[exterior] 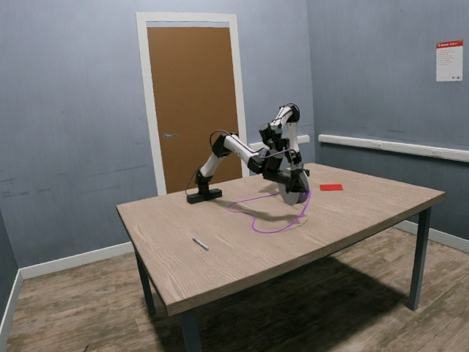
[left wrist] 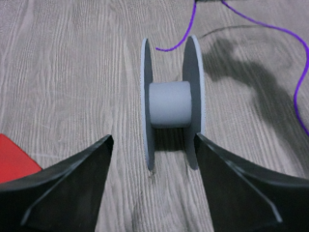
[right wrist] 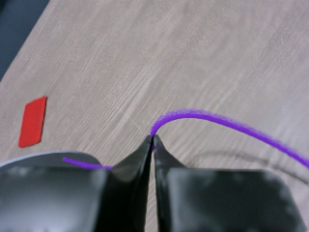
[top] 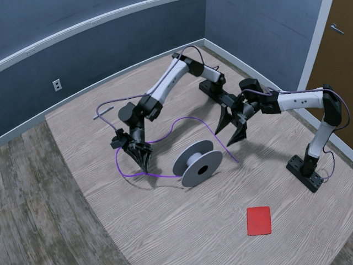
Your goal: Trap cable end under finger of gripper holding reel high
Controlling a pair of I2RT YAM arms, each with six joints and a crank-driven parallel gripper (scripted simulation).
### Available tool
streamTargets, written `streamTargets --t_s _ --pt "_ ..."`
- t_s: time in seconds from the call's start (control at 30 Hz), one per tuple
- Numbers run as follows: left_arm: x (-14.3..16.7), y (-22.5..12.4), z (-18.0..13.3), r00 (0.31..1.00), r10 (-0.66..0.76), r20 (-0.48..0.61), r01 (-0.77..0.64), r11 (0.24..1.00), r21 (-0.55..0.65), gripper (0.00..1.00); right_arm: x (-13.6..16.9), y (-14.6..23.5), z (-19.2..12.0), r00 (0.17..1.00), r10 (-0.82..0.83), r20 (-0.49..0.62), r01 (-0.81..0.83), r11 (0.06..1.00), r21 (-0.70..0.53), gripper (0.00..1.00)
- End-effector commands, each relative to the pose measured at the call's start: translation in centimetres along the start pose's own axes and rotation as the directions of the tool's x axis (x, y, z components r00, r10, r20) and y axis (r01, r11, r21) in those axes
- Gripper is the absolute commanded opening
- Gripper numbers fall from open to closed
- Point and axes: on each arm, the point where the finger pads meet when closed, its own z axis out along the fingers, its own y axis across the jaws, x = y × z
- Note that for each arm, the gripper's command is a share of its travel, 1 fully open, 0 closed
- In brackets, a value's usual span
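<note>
Blue-grey walls (top: pixel 128 37) (exterior: pixel 86 83) around a wood-grain table (top: pixel 199 228) (exterior: pixel 242 261), with purple cable (top: pixel 186 117) (exterior: pixel 264 232) (left wrist: pixel 303 82) (right wrist: pixel 241 128) pinched beside a grey reel (top: pixel 188 182) (exterior: pixel 289 198) (left wrist: pixel 170 104) (right wrist: pixel 43 159).

Upright on the tabletop, flanges on edge; cable end at the gap between flanges, contact impossible to tell. Closed on cable near that end, with the right gripper (top: pixel 146 172) (exterior: pixel 305 192) (right wrist: pixel 153 137); wide apart and holding nothing, with the left gripper (top: pixel 222 139) (left wrist: pixel 153 136), above the reel. Well apart, a red pad (top: pixel 258 221) (exterior: pixel 330 187) (left wrist: pixel 14 161) (right wrist: pixel 34 122).
</note>
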Motion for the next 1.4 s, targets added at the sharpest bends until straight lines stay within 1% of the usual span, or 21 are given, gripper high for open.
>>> streamTargets --t_s 0.0,0.1,0.13,0.2,0.33,0.47,0.83,1.1,1.37 --pt "-1.5 0.1 -0.2 0.997 -0.058 -0.044 0.059 0.998 0.026 0.76 -2.2 1.9 1.1 0.990 -0.137 0.011 0.138 0.982 -0.131 0.00" --pt "-1.4 0.1 -0.1 0.997 -0.058 -0.057 0.060 0.998 0.028 0.76 -2.3 1.9 1.3 0.989 -0.149 0.014 0.149 0.979 -0.140 0.00" --pt "-1.5 0.3 -0.1 0.996 -0.062 -0.069 0.065 0.997 0.033 0.76 -2.6 2.1 1.7 0.984 -0.177 0.019 0.178 0.970 -0.166 0.00" --pt "-1.3 0.5 0.1 0.993 -0.065 -0.095 0.069 0.997 0.037 0.76 -2.8 2.1 2.1 0.980 -0.196 0.027 0.197 0.963 -0.181 0.00" --pt "-0.3 0.6 0.9 0.989 -0.053 -0.138 0.058 0.998 0.029 0.76 -3.4 2.1 2.7 0.972 -0.229 0.043 0.233 0.951 -0.205 0.00" --pt "-1.0 0.8 1.1 0.989 -0.069 -0.132 0.073 0.997 0.026 0.76 -3.8 2.1 3.2 0.965 -0.257 0.057 0.263 0.938 -0.224 0.00" --pt "-1.3 0.7 1.2 0.989 -0.081 -0.123 0.084 0.996 0.024 0.76 -4.5 2.7 3.6 0.947 -0.310 0.084 0.321 0.911 -0.258 0.00" --pt "-1.3 0.7 1.2 0.989 -0.081 -0.123 0.084 0.996 0.024 0.76 -4.6 2.9 3.6 0.944 -0.319 0.087 0.330 0.906 -0.266 0.00" --pt "-1.5 0.3 2.5 0.990 -0.065 -0.125 0.069 0.997 0.028 0.76 -4.6 2.9 3.6 0.944 -0.319 0.087 0.331 0.905 -0.266 0.00"
